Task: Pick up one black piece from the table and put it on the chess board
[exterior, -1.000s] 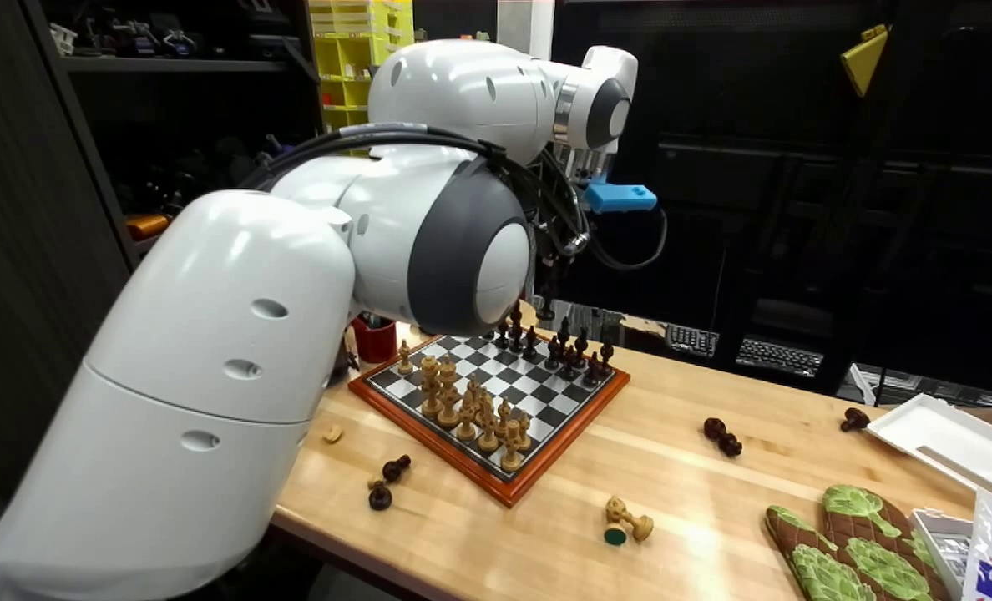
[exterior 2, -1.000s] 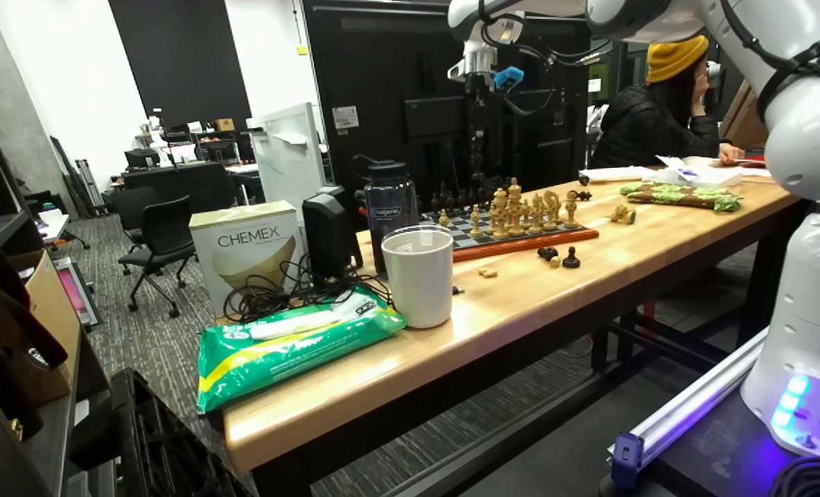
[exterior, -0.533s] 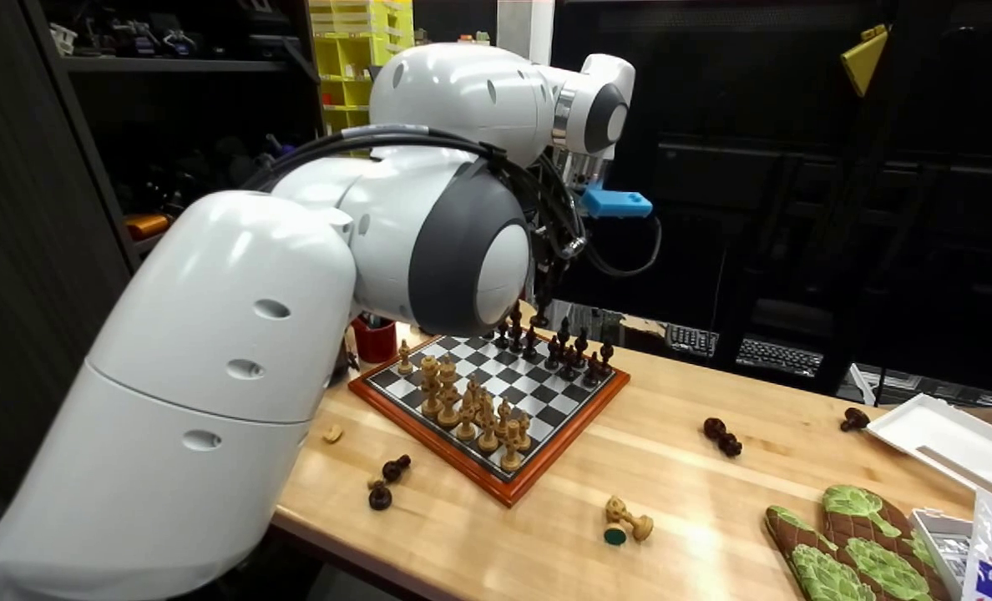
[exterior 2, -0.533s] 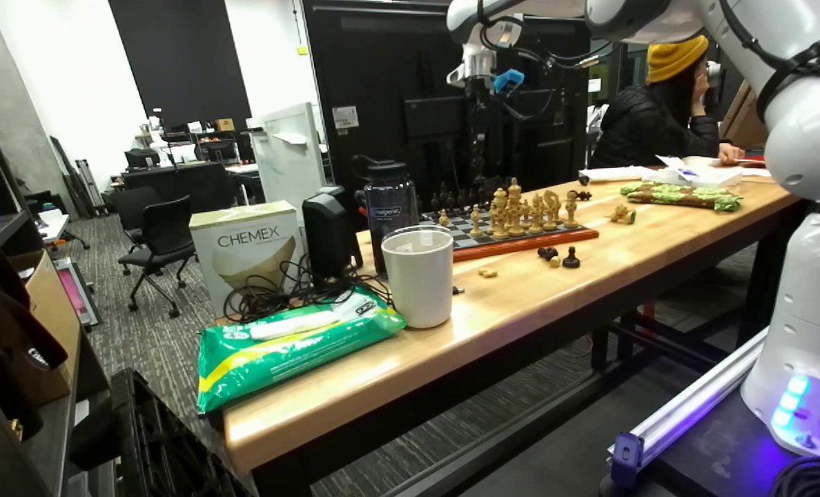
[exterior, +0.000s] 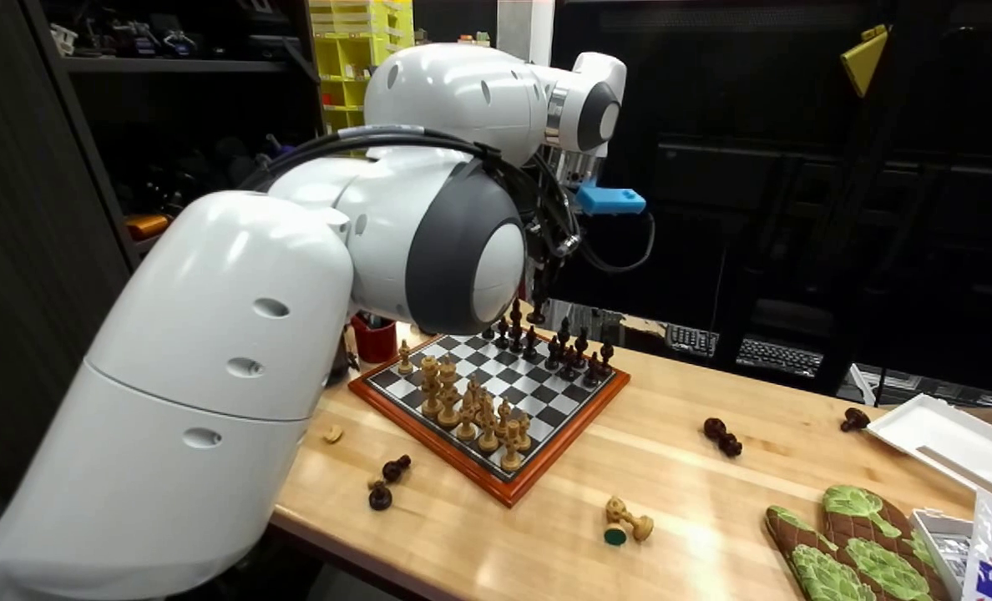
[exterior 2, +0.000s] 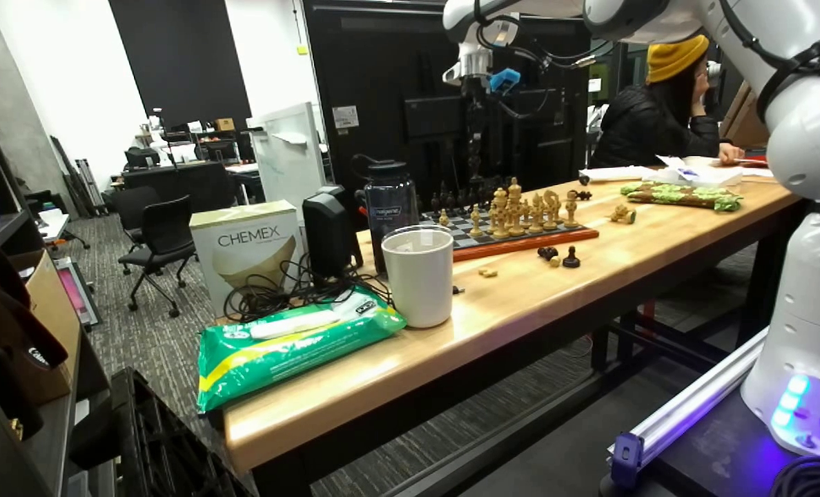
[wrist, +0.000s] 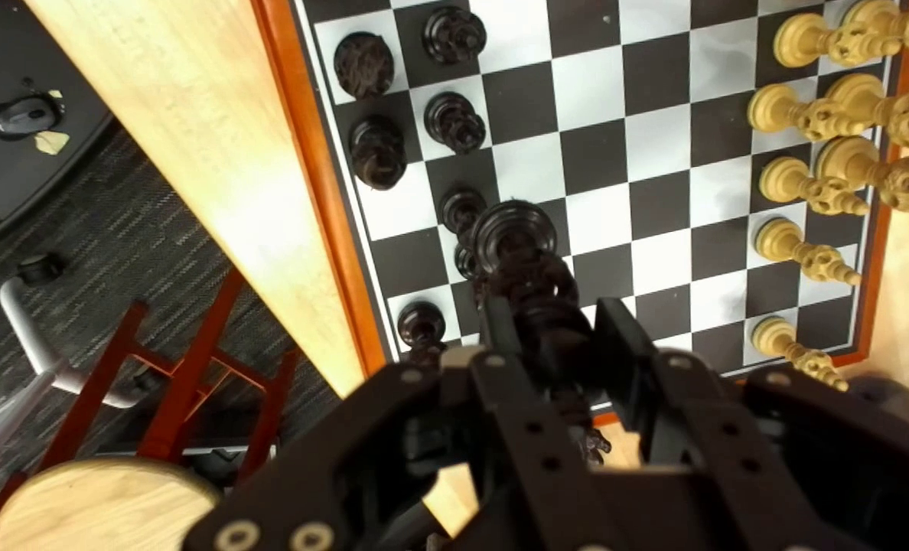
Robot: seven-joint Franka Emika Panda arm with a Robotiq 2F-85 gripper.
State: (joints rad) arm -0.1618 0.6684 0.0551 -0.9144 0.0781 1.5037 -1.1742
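My gripper (wrist: pixel 558 325) is shut on a black piece (wrist: pixel 527 279), whose round base points away from the wrist camera. The held black piece also shows as a dark shape in an exterior view (exterior: pixel 537 310), above the far edge of the chess board (exterior: pixel 563 448). The piece appears upright and over the rows of standing black pieces (wrist: pixel 454 122) in the wrist view. Whether its base touches anything is hard to tell. The chess board also shows in the other views (exterior 2: pixel 527 245) (wrist: pixel 592 153). The gripper's fingers are mostly hidden or dark against the background in both exterior views.
Pale tan pieces (exterior: pixel 471 409) stand on the board's near side. Black pieces (exterior: pixel 721 436) and tan pieces (exterior: pixel 625 519) lie loose on the table. A dark bottle (exterior 2: pixel 389 200), a white cup (exterior 2: pixel 418 279) and oven mitts (exterior: pixel 863 542) are also there.
The gripper with the black piece has lowered slightly and then shifted a little to the left in both exterior views. The board and the other pieces have not moved.
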